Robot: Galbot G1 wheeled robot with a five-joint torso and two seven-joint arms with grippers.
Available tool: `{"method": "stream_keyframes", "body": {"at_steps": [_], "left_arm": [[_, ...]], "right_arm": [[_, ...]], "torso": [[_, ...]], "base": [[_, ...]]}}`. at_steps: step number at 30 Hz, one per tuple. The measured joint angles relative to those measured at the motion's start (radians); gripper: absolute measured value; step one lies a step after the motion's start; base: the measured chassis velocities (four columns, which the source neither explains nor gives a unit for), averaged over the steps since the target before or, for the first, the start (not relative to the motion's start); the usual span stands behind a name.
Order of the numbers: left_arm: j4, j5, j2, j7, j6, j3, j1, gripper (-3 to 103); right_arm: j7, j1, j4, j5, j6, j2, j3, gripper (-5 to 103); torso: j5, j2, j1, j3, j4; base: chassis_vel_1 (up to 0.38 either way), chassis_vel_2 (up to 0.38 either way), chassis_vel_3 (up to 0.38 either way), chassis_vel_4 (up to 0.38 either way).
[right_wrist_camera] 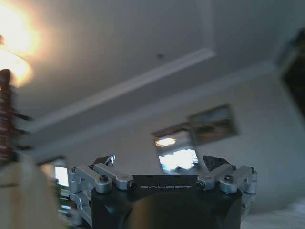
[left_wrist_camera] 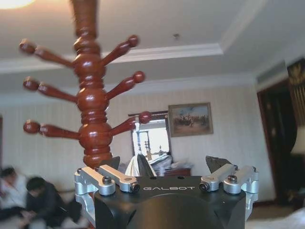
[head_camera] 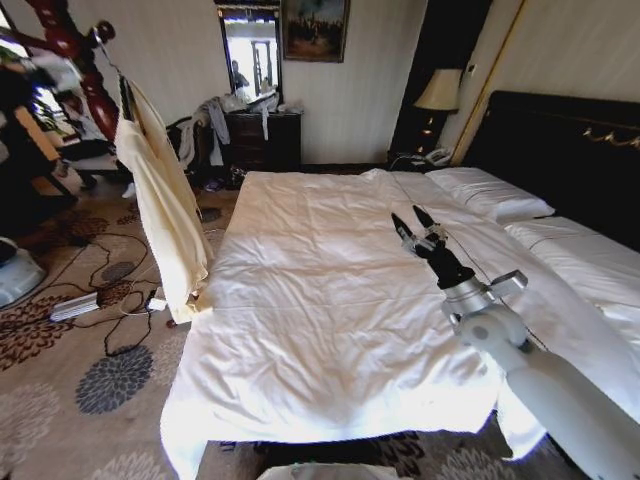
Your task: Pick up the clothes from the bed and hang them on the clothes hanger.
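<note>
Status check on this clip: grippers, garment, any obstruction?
Right gripper open, empty, above the bed. Left gripper open near the wooden coat stand. Clothes off the bed, hanging beside it on the clothes hanger. No obstruction seen.

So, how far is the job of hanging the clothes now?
It looks nearly done. The clothes hang on the clothes hanger at the wooden coat stand, off the bed. The right gripper is open and empty above the duvet. The left gripper is open near the stand, holding nothing.
</note>
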Motion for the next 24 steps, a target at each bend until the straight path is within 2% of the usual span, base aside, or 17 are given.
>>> {"method": "stream_keyframes", "body": {"at_steps": [1,3,5,7,8,10,11,12,13,14,15,17,18,19,20,21,24], "left_arm": [[-0.042,0.049,0.027,-0.008,-0.046,-0.003,0.048,100],[-0.093,0.101,0.015,-0.048,-0.084,-0.027,0.123,100],[-0.101,0.106,0.004,-0.058,-0.088,-0.035,0.14,100],[-0.164,0.121,-0.088,-0.088,-0.093,-0.147,0.279,100],[-0.164,0.121,-0.088,-0.088,-0.093,-0.147,0.279,100],[-0.197,0.17,-0.156,-0.097,-0.099,-0.318,0.436,100],[-0.207,0.211,-0.198,-0.099,-0.102,-0.409,0.545,100],[-0.212,0.262,-0.246,-0.1,-0.1,-0.477,0.674,100],[-0.212,0.262,-0.246,-0.1,-0.1,-0.477,0.674,100],[-0.212,0.303,-0.281,-0.1,-0.1,-0.512,0.758,100],[-0.212,0.348,-0.317,-0.1,-0.104,-0.544,0.834,100],[-0.223,0.494,-0.451,-0.099,-0.122,-0.63,1.053,100],[-0.231,0.532,-0.488,-0.099,-0.127,-0.647,1.105,100],[-0.231,0.532,-0.488,-0.099,-0.127,-0.647,1.105,100],[-0.254,0.617,-0.567,-0.1,-0.149,-0.672,1.204,100],[-0.265,0.652,-0.599,-0.1,-0.161,-0.677,1.236,100],[-0.357,0.859,-0.817,-0.089,-0.196,-0.676,1.366,100]], "right_arm": [[0.068,-0.043,0.007,-0.081,-0.014,0.041,0.027,100],[0.121,-0.138,0.028,-0.179,-0.018,0.093,0.097,100],[0.127,-0.164,0.036,-0.198,-0.018,0.103,0.119,100],[0.138,-0.331,0.09,-0.311,0.003,0.174,0.248,100],[0.138,-0.331,0.09,-0.311,0.003,0.174,0.248,100],[0.134,-0.412,0.106,-0.363,0.033,0.217,0.278,100],[0.124,-0.447,0.109,-0.384,0.052,0.236,0.283,100],[0.109,-0.478,0.109,-0.404,0.075,0.257,0.285,100],[0.109,-0.478,0.109,-0.404,0.075,0.257,0.285,100],[0.097,-0.497,0.107,-0.42,0.089,0.272,0.284,100],[0.085,-0.509,0.101,-0.434,0.102,0.283,0.281,100],[0.045,-0.539,0.05,-0.509,0.148,0.338,0.257,100],[0.043,-0.542,0.034,-0.531,0.157,0.352,0.249,100],[0.043,-0.542,0.034,-0.531,0.157,0.352,0.249,100],[0.047,-0.549,0.005,-0.574,0.18,0.382,0.232,100],[0.056,-0.551,-0.008,-0.596,0.197,0.399,0.222,100],[0.115,-0.568,-0.029,-0.751,0.246,0.473,0.196,100]], "torso": [[0.001,0.0,0.0,0.0,0.0012],[0.0014,0.0,0.0,0.0,0.0017],[0.0014,0.0,0.0,0.0,0.0017],[-0.0018,0.0,0.0,0.0,-0.0022],[-0.0018,0.0,0.0,0.0,-0.0022],[0.0025,0.0,0.0,0.0,-0.0021],[0.0028,0.0,0.0,0.0,-0.0014],[0.0016,0.0,0.0,0.0,0.0006],[0.0016,0.0,0.0,0.0,0.0006],[-0.0014,0.0,0.0,0.0,0.0011],[-0.0023,0.0,0.0,0.0,0.0011],[0.0002,0.0,0.0,0.0,0.0009],[0.0002,0.0,0.0,0.0,0.0005],[0.0002,0.0,0.0,0.0,0.0005],[0.0006,0.0,0.0,0.0,0.0005],[0.0008,0.0,0.0,0.0,0.0005],[0.0001,0.0,0.0,0.0,0.0008]], "base": [[0.0,0.0,0.0,0.0],[0.0,0.0,0.0,0.0],[0.0,0.0,0.0,0.0],[0.0,0.0,0.0,0.0],[0.0,0.0,0.0,0.0],[0.0,0.0,0.0,0.0],[0.0,0.0,0.0,0.0],[0.0,0.0,0.0,0.0],[0.0,0.0,0.0,0.0],[0.0,0.0,0.0,0.0],[0.0,0.0,0.0,0.0],[0.0,0.0,0.0,0.0],[0.0,0.0,0.0,0.0],[0.0,0.0,0.0,0.0],[0.0,0.0,0.0,0.0],[0.0,0.0,0.0,0.0],[0.0,0.0,0.0,0.0]]}}
